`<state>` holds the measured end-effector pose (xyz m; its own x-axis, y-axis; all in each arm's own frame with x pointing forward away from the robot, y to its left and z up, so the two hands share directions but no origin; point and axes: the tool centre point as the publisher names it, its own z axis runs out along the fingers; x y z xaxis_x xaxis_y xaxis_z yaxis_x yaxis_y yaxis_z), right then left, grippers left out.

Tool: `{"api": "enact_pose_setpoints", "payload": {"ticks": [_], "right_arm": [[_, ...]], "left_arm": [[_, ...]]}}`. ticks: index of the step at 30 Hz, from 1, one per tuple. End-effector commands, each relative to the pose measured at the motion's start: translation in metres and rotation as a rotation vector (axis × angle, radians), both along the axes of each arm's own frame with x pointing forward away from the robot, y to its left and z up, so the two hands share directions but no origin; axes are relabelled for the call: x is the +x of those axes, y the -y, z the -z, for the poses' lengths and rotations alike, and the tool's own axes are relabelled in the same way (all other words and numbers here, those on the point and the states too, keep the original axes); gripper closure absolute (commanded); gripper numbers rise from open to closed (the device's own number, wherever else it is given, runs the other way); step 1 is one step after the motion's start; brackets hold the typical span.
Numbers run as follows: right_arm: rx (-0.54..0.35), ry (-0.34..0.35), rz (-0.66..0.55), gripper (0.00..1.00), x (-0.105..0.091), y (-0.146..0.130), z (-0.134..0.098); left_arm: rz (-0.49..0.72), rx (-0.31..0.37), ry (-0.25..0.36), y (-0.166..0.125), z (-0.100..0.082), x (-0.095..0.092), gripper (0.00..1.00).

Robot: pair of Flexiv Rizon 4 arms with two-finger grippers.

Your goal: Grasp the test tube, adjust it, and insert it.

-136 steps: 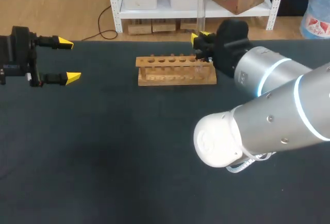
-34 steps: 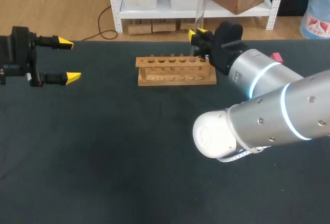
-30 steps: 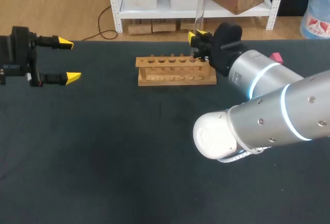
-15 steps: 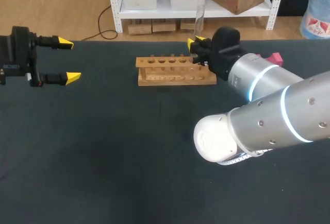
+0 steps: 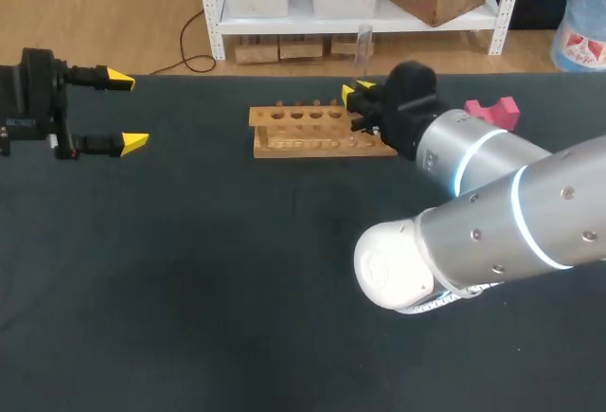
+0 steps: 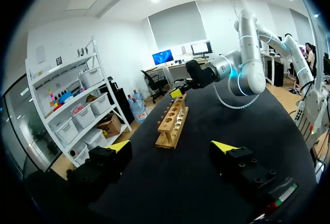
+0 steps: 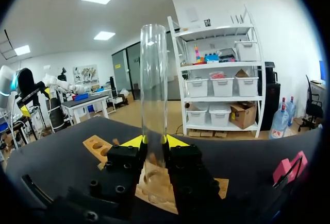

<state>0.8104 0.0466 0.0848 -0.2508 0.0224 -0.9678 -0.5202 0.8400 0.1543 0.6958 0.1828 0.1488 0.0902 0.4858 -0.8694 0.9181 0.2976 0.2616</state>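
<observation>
A clear test tube stands upright in my right gripper, which is shut on its lower part over the right end of the wooden rack. In the right wrist view the tube rises between the yellow-tipped fingers of the gripper. Its lower end is down at the rack top, by the end hole. My left gripper is open and holds nothing at the table's left, far from the rack. In its own wrist view, that left gripper faces the rack.
A pink block lies on the black table right of the rack, also seen beside my right gripper as the pink block. The rack's other holes stand empty. Open black tabletop stretches in front.
My right gripper has come down and slightly forward with the tube, lowering it towards the rack's right end. The arm's shift has uncovered the pink block. The left arm has not moved.
</observation>
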Motion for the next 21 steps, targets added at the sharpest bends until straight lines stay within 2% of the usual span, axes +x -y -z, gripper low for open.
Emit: {"api": "enact_pose_setpoints", "payload": {"ticks": [1,21], "right_arm": [[-0.004,-0.003,0.001,1.00,-0.002,0.002,0.001],[-0.019,-0.023,-0.014,1.00,-0.001,-0.002,0.011]], "left_arm": [[-0.001,-0.004,0.006,-0.001,0.001,0.000,0.00],[-0.001,-0.004,0.006,-0.001,0.001,0.000,0.00]]}}
